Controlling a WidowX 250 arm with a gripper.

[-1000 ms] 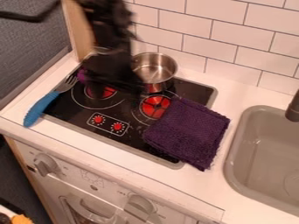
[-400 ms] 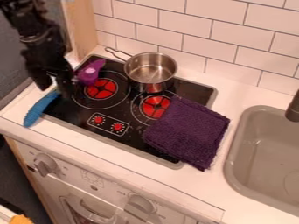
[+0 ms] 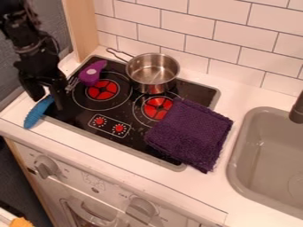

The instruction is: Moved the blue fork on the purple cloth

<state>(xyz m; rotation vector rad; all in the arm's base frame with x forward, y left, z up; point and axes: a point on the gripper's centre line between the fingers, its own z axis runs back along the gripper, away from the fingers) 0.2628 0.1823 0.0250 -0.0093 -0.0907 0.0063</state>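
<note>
The blue fork (image 3: 35, 114) lies across the left near corner of the hob (image 3: 74, 116), its handle end on the bench (image 3: 207, 190). Over it, the gripper (image 3: 49, 102) has its fingers spread, clamping nothing. Print on the oven front (image 3: 93, 179) is too small to read. The purple cloth (image 3: 190, 135) covers the hob's right near corner.
</note>
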